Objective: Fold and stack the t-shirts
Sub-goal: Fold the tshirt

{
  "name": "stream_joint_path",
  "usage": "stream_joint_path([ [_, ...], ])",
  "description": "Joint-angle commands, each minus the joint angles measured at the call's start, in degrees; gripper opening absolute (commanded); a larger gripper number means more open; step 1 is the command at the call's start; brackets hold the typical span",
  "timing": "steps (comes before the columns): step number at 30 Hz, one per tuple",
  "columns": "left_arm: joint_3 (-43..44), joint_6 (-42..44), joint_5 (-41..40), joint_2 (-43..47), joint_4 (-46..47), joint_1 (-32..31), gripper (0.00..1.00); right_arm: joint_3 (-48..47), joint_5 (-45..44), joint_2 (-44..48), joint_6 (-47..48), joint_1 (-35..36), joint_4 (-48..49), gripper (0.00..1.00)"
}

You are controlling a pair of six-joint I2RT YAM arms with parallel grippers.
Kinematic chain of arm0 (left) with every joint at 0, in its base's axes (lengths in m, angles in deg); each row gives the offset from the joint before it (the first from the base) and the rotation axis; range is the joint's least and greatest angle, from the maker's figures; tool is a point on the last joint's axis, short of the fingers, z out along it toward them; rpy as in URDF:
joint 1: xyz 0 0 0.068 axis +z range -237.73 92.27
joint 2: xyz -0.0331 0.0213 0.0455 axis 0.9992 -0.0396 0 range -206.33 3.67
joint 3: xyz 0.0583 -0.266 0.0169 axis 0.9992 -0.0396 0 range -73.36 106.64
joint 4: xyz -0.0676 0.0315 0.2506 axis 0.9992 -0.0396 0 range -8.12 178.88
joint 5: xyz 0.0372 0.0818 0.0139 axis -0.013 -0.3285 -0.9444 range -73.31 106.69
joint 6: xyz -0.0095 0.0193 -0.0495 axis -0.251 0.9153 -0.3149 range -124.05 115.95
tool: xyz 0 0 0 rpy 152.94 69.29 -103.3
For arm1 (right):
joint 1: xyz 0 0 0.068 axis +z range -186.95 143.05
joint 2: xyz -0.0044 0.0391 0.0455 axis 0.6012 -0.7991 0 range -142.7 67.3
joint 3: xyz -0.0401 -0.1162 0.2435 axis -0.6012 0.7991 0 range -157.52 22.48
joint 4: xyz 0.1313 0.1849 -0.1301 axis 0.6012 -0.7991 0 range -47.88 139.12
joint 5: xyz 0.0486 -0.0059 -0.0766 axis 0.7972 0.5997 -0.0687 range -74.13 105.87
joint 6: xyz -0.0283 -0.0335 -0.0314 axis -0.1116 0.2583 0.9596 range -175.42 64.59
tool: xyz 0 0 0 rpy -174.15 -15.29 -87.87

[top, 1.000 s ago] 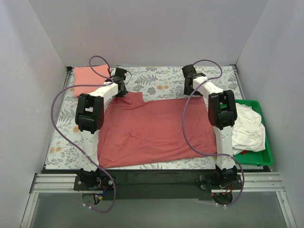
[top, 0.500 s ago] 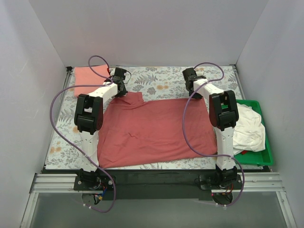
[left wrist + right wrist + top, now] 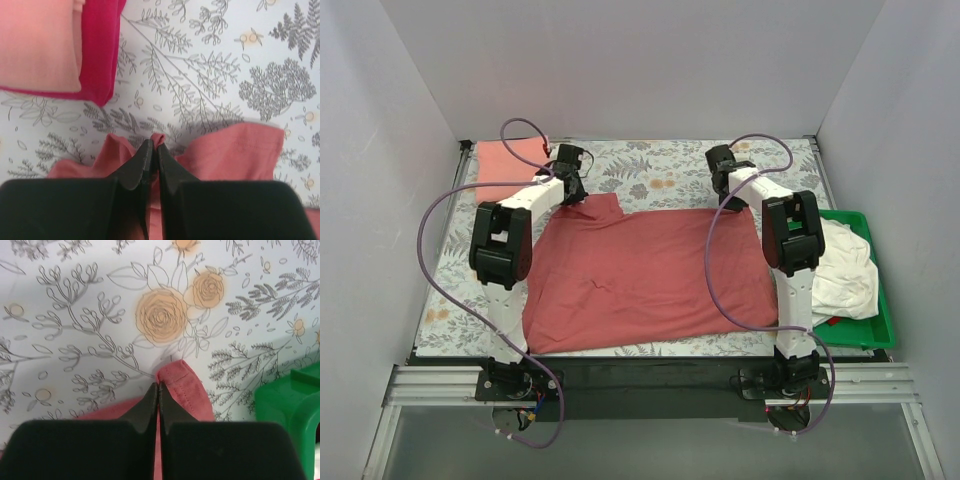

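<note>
**Both arms pinch the far edge of the red shirt**

The left gripper (image 3: 151, 145) is closed tight on a bunched fold at the far left corner of the brick-red t-shirt (image 3: 640, 275). The right gripper (image 3: 156, 386) is clamped on its far right corner, though how much cloth it has is hard to see. I'd judge this matched hold is for drawing that edge nearward. A salmon-pink t-shirt (image 3: 40, 45) lies folded on the crimson t-shirt (image 3: 102, 50) far left (the stack). The cream-white t-shirt (image 3: 845, 270) sits rumpled in the green tray (image 3: 860, 345). The floral tablecloth (image 3: 660, 165) lies flat between white walls.

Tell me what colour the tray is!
Green; the tray shows best in the top view.
</note>
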Motion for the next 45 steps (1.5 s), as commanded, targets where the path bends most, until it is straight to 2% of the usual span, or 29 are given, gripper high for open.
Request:
stream_joint_path([
  [1,-3.80,-1.01,1.79,10.13,2.42,-0.83,0.00,3.67,0.85,6.24,0.07,-0.08,-0.94,0.01],
  [5,-13.44,-2.60,1.61,17.60,4.97,-1.62,0.00,11.22,4.19,13.43,2.09,1.06,4.41,0.01],
  [11,-22.26,-4.62,-0.23,25.79,6.74,-4.08,0.00,24.41,3.93,24.33,0.25,1.94,8.64,0.01],
  [12,-25.58,-5.75,-0.75,29.37,6.74,-5.04,0.00,27.47,4.19,26.79,0.25,2.12,9.69,0.01],
  [16,-30.51,-8.92,-3.04,35.26,5.95,-7.24,0.00,32.41,4.11,31.38,0.16,2.73,11.02,0.01],
  [22,-38.95,-23.15,-6.12,48.88,-0.10,-9.71,0.00,39.88,4.02,39.72,-0.54,3.44,11.90,0.01],
  [27,-43.09,-31.51,-7.97,56.99,-7.40,-10.59,0.00,44.98,3.93,44.30,-0.98,3.44,11.90,0.01],
  [35,-46.62,-36.16,-6.38,66.49,-16.37,-11.29,0.00,49.73,5.25,51.33,-0.81,3.53,11.81,0.01],
  [41,-47.32,-39.16,-6.56,74.83,-22.70,-11.47,0.00,50.62,4.81,53.01,0.16,3.44,11.90,0.01],
  [45,-46.18,-38.99,-5.87,75.81,-26.12,-11.47,0.00,50.18,4.28,53.18,0.51,3.44,11.46,0.01],
])
